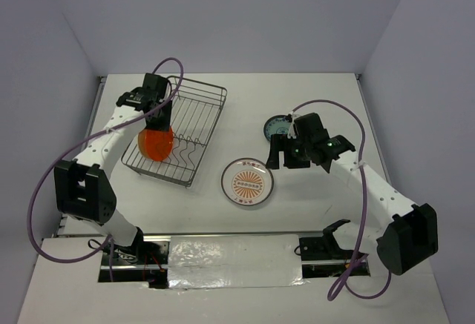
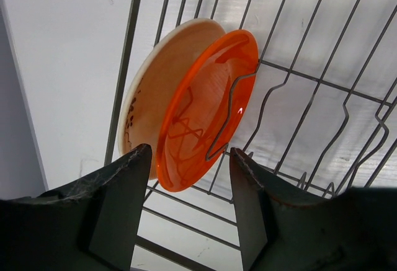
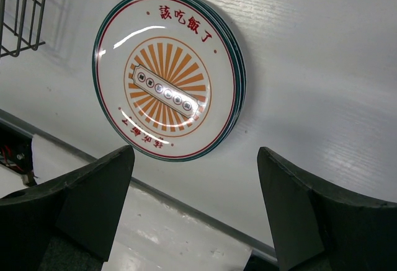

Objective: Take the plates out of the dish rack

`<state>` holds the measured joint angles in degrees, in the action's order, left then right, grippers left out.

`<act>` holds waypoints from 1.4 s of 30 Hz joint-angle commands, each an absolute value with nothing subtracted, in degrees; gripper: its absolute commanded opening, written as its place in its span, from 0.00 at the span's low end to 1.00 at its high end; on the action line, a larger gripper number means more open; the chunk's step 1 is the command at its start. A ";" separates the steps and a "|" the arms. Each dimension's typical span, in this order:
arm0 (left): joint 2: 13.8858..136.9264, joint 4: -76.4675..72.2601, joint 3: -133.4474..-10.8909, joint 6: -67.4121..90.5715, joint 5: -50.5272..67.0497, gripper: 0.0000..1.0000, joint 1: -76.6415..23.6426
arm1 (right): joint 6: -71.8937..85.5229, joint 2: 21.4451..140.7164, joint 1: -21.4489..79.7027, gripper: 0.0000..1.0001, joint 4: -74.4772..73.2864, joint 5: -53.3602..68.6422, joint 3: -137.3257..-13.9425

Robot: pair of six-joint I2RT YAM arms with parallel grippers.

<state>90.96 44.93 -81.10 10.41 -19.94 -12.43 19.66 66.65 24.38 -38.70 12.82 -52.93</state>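
The dark wire dish rack (image 1: 194, 109) stands at the back left. Two plates stand on edge in it: an orange-backed plate (image 1: 157, 144) and a cream plate (image 2: 152, 88) right behind it. In the left wrist view the orange plate (image 2: 205, 110) leans on a wavy divider wire. My left gripper (image 1: 158, 120) is open just over these plates (image 2: 190, 156), and the orange rim shows between the fingers. A sunburst plate (image 1: 247, 182) lies flat on the table, on top of a small stack (image 3: 167, 75). My right gripper (image 1: 283, 159) is open and empty beside it (image 3: 195, 153).
A teal patterned plate (image 1: 280, 125) lies on the table behind the right wrist. A corner of the rack (image 3: 22, 10) shows at the upper left of the right wrist view. The table's near edge (image 3: 186, 206) runs below the sunburst plate.
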 commanded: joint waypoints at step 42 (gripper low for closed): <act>86.33 52.86 -107.95 18.69 8.69 0.00 -10.63 | 26.27 66.27 24.43 0.94 -18.32 34.61 -61.60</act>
<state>91.77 55.77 -106.85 12.43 -10.44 -10.41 23.57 69.67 24.36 -30.85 26.11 -56.84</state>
